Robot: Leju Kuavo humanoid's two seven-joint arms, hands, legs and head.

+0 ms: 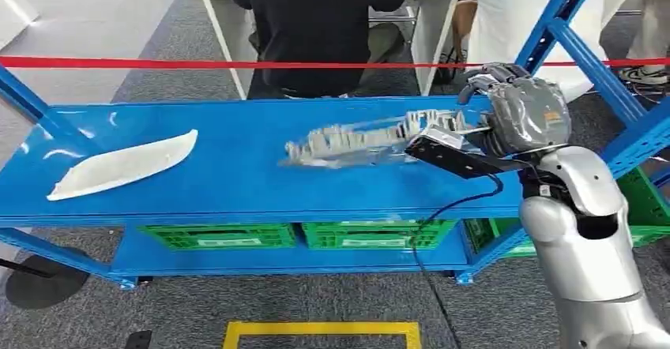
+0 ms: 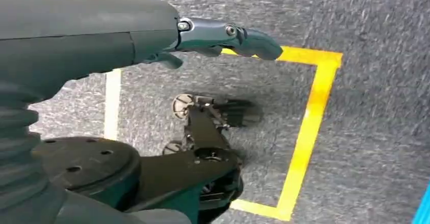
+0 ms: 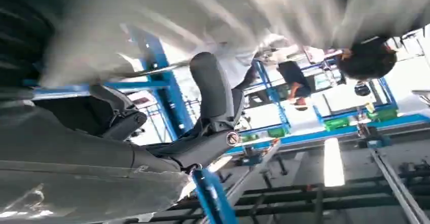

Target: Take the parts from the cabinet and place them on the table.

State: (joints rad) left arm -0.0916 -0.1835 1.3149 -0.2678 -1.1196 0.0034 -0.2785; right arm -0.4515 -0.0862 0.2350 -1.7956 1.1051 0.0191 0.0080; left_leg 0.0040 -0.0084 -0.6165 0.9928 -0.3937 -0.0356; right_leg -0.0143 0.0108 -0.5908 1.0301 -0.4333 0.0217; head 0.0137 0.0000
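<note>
No readable text; white labels on green crates (image 1: 221,236) illegible.

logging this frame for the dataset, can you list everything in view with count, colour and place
bagged part: one, grey in clear wrap, above the blue shelf, its right end held by the right hand
white part: one, white, long and flat, on the shelf's left end
shelf: one, blue, across the head view
crates: at least three, green, on the lower level
tape: one, red, stretched behind the shelf
floor marking: one, yellow outline, on the grey carpet before the shelf
people: two, one in black, one in white, at a white table behind
right hand: grey, grips the bagged part
left hand: dark, hangs over the carpet, holding nothing
</note>
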